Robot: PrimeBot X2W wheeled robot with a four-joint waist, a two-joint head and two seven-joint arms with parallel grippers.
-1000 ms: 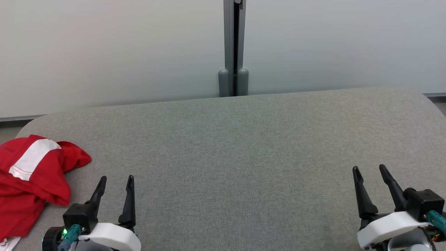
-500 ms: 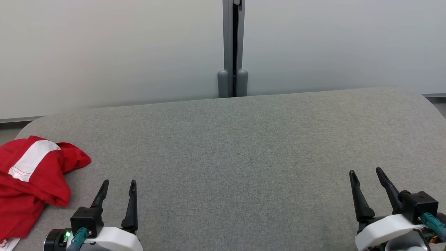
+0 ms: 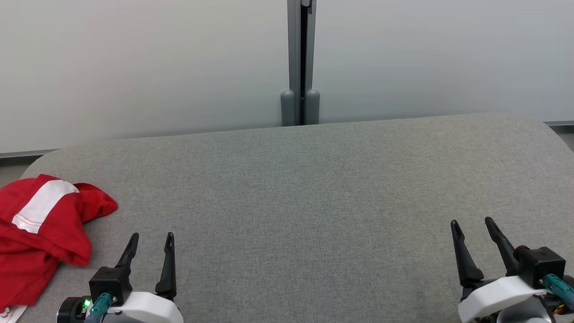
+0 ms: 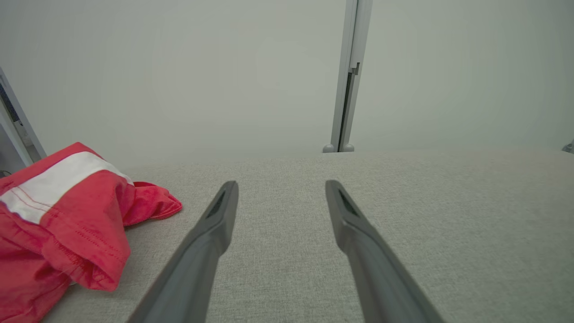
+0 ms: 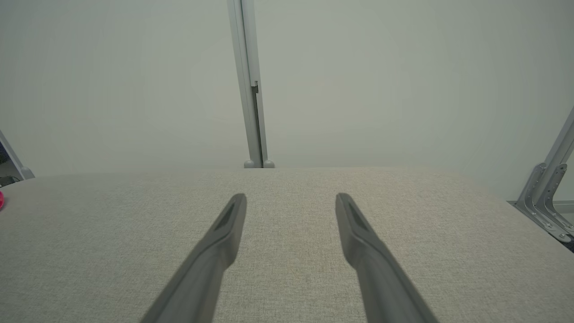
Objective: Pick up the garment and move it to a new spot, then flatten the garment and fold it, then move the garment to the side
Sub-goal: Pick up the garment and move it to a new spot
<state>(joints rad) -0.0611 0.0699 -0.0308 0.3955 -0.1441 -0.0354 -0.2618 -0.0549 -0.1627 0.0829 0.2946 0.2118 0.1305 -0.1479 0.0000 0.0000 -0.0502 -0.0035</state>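
Note:
The garment (image 3: 40,233) is red with a white stripe and lies crumpled at the left edge of the grey table (image 3: 305,188). In the left wrist view the garment (image 4: 67,215) sits left of my fingers, apart from them. My left gripper (image 3: 151,237) is open at the lower left, just right of the garment, with nothing between its fingers (image 4: 219,215). My right gripper (image 3: 471,223) is open at the lower right over bare table, far from the garment. A sliver of the garment (image 5: 1,199) shows at the left edge of the right wrist view.
A pale wall with a grey vertical post (image 3: 300,63) runs behind the table's far edge. A metal bracket (image 5: 549,197) stands past the table's right end. The table's corners are rounded.
Both grippers have stayed almost still. The garment has not moved.

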